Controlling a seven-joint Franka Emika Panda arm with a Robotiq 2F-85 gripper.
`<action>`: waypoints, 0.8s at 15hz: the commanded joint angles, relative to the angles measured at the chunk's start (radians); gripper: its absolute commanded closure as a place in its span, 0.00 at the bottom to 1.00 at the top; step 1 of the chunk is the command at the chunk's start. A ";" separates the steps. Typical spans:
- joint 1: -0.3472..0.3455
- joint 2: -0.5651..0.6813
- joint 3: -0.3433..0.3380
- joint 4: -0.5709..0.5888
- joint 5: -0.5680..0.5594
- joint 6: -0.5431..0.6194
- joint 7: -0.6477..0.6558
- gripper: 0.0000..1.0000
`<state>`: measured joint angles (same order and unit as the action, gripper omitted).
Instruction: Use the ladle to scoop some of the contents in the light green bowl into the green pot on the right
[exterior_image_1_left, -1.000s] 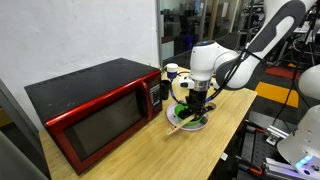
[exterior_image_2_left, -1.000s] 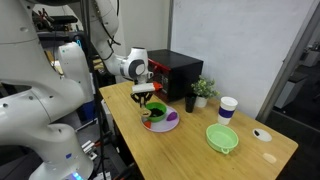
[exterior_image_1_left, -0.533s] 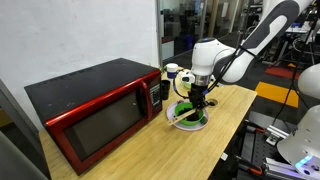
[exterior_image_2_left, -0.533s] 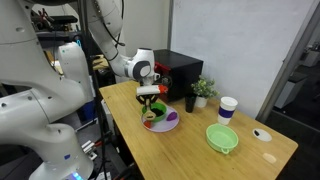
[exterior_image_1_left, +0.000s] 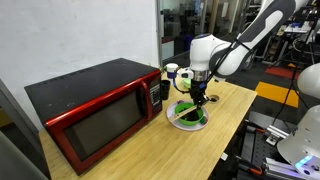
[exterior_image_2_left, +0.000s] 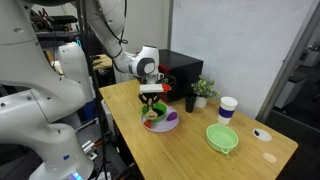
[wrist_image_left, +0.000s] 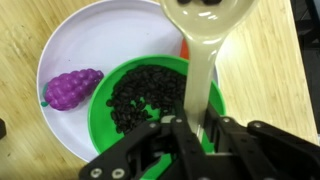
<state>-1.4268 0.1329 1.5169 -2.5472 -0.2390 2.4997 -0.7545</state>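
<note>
My gripper (wrist_image_left: 195, 125) is shut on the handle of the pale ladle (wrist_image_left: 205, 50). Its scoop holds a few black beans and hangs just above the bowl's rim. Below it a green bowl (wrist_image_left: 212, 108) full of black beans sits on a white plate (wrist_image_left: 110, 30). Both exterior views show the gripper (exterior_image_1_left: 199, 98) (exterior_image_2_left: 152, 100) over that bowl (exterior_image_1_left: 190, 113) (exterior_image_2_left: 153, 118). The green pot (exterior_image_2_left: 222, 138), a wider and paler vessel, stands apart to the right on the table.
A purple toy grape bunch (wrist_image_left: 72, 88) lies on the plate beside the bowl. A red microwave (exterior_image_1_left: 95, 110) (exterior_image_2_left: 175, 72) stands behind. A white cup with a blue band (exterior_image_2_left: 228, 107), a small plant (exterior_image_2_left: 203, 90) and a black cup (exterior_image_2_left: 190, 101) stand near the back edge.
The gripper has stayed at about the same height over the bowl with the ladle still in its jaws and has shifted slightly along the table. The scoop now hangs clear of the beans.
</note>
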 joint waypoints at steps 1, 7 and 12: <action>-0.064 0.009 0.045 0.036 0.009 -0.061 -0.020 0.94; -0.072 0.000 0.042 0.031 0.000 -0.036 0.000 0.78; -0.069 -0.001 0.042 0.030 0.000 -0.035 0.001 0.78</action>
<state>-1.4958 0.1323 1.5585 -2.5168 -0.2392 2.4642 -0.7536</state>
